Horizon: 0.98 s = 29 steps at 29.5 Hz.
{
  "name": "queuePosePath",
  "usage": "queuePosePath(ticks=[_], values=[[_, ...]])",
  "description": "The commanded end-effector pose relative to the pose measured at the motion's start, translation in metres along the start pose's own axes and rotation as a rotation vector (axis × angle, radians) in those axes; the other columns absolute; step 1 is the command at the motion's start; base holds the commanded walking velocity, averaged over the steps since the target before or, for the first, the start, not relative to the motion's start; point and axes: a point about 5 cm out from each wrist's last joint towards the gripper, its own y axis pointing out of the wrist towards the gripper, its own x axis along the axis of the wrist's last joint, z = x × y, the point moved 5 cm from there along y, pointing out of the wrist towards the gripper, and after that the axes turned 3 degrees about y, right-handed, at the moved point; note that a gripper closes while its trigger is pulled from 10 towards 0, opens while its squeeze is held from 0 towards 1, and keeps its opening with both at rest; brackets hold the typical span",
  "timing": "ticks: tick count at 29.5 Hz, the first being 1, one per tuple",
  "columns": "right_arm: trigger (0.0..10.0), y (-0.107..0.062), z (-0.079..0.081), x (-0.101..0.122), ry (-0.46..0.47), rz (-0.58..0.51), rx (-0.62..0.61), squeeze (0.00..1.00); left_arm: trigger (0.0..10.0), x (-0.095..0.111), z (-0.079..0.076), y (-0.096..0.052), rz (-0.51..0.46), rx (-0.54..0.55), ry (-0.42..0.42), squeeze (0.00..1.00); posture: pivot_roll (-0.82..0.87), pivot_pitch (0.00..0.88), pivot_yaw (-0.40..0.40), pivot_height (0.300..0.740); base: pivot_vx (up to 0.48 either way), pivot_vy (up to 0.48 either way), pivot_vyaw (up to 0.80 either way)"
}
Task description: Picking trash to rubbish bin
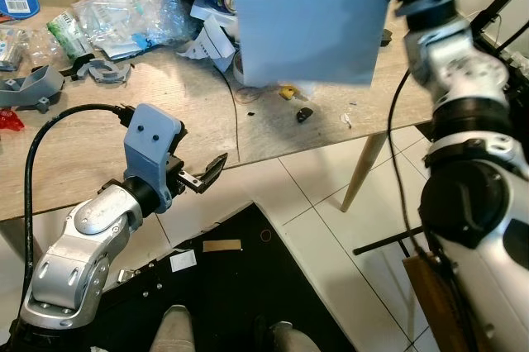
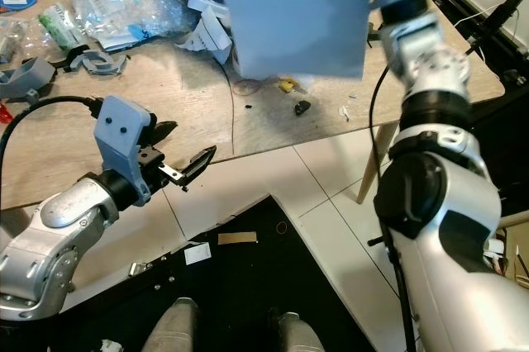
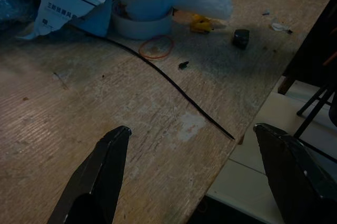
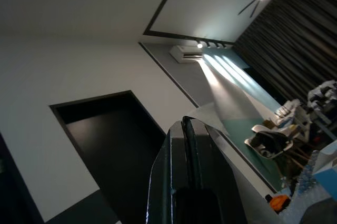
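Note:
My right gripper [image 4: 187,129] is raised above the table and shut on a large pale blue sheet [image 1: 306,21], which hangs over the table's far side and hides what lies beneath it. Down at the front edge of the wooden table [image 1: 165,112], my left gripper [image 2: 186,145] is open and holds nothing. Trash lies ahead of it: a red rubber band [image 3: 156,47], a yellow scrap [image 3: 202,23], a small black piece [image 3: 241,37] and a torn blue-and-white carton [image 3: 68,6]. A white round tub [image 3: 142,21] holds a crumpled bag.
A thin black cable [image 3: 168,79] runs across the tabletop. Clear plastic bags [image 1: 124,9] and grey plastic parts [image 1: 33,88] clutter the far left. Below are white tiles, a wooden table leg [image 1: 364,170] and a black mat [image 1: 223,286] with a cardboard scrap [image 1: 221,245].

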Motion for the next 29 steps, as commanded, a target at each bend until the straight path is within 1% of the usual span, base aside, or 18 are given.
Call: queuePosePath(ticks=[1,5,7,9,11,13,14,16,17,19,20,21,22,23,25,26,28,29], values=[[0.0,0.004,0.008,0.010,-0.043,-0.003,0.010,0.00,10.0,-0.006,-0.006,-0.002,0.011,-0.015,-0.007,0.00,0.24,0.204,-0.098,0.740,0.000,0.000,0.00],[0.0,0.014,0.020,0.022,-0.147,0.019,-0.017,0.00,10.0,-0.004,0.001,-0.004,-0.010,0.030,-0.032,0.00,0.24,0.178,-0.092,0.740,0.000,0.000,0.00],[0.0,0.014,0.022,0.025,-0.207,0.054,-0.037,0.00,10.0,-0.003,0.001,-0.003,-0.020,0.038,-0.043,0.00,0.23,0.171,-0.091,0.740,0.000,0.000,0.00],[0.0,0.013,0.023,0.025,-0.230,0.077,-0.044,0.00,10.0,-0.003,0.000,-0.002,-0.023,0.038,-0.046,0.00,0.23,0.171,-0.091,0.740,0.000,0.000,0.00],[0.0,0.008,0.028,0.014,-0.330,0.212,-0.036,0.00,10.0,-0.001,-0.002,0.001,-0.044,0.047,-0.068,0.00,0.23,0.163,-0.087,0.740,0.000,0.000,0.00],[0.0,0.003,0.033,0.005,-0.386,0.310,-0.015,0.00,10.0,0.001,-0.003,0.004,-0.061,0.063,-0.086,0.00,0.21,0.146,-0.081,0.740,0.000,0.000,0.00],[0.0,0.003,0.033,0.005,-0.386,0.310,-0.015,0.00,10.0,0.001,-0.003,0.004,-0.061,0.063,-0.086,0.00,0.21,0.146,-0.081,0.740,0.000,0.000,0.00],[0.0,-0.006,0.044,-0.005,-0.401,0.421,0.018,0.00,10.0,-0.008,0.000,0.008,-0.032,0.119,-0.091,0.00,0.19,0.134,-0.075,0.740,0.000,0.000,0.00],[0.0,-0.006,0.044,-0.005,-0.401,0.421,0.018,0.00,10.0,-0.008,0.000,0.008,-0.032,0.119,-0.091,0.00,0.19,0.134,-0.075,0.740,0.000,0.000,0.00],[0.0,-0.018,0.052,-0.014,-0.390,0.514,0.031,0.00,10.0,-0.019,0.003,0.010,0.019,0.172,-0.073,0.00,0.17,0.121,-0.074,0.740,0.000,0.000,0.00],[0.0,-0.018,0.052,-0.014,-0.390,0.514,0.031,0.00,10.0,-0.019,0.003,0.010,0.019,0.172,-0.073,0.00,0.17,0.121,-0.074,0.740,0.000,0.000,0.00],[0.0,-0.025,0.055,-0.018,-0.371,0.549,0.035,0.00,10.0,-0.024,0.006,0.011,0.040,0.197,-0.066,0.00,0.17,0.121,-0.074,0.740,0.000,0.000,0.00],[0.0,-0.037,0.062,-0.023,-0.330,0.599,0.045,0.00,10.0,-0.031,0.010,0.010,0.069,0.235,-0.062,0.00,0.17,0.121,-0.074,0.740,0.000,0.000,0.00],[0.0,-0.037,0.062,-0.023,-0.330,0.599,0.045,0.00,10.0,-0.031,0.010,0.010,0.069,0.235,-0.062,0.00,0.17,0.121,-0.074,0.740,0.000,0.000,0.00],[0.0,-0.049,0.068,-0.029,-0.295,0.632,0.060,0.00,10.0,-0.035,0.012,0.010,0.084,0.250,-0.054,0.00,0.17,0.115,-0.068,0.740,0.000,0.000,0.00],[0.0,-0.049,0.068,-0.029,-0.295,0.632,0.060,0.00,10.0,-0.035,0.012,0.010,0.084,0.250,-0.054,0.00,0.17,0.115,-0.068,0.740,0.000,0.000,0.00],[0.0,-0.061,0.075,-0.034,-0.273,0.652,0.073,0.00,10.0,-0.036,0.012,0.009,0.093,0.252,-0.040,0.00,0.17,0.115,-0.068,0.740,0.000,0.000,0.00],[0.0,-0.061,0.075,-0.034,-0.273,0.652,0.073,0.00,10.0,-0.036,0.012,0.009,0.093,0.252,-0.040,0.00,0.17,0.115,-0.068,0.740,0.000,0.000,0.00]])
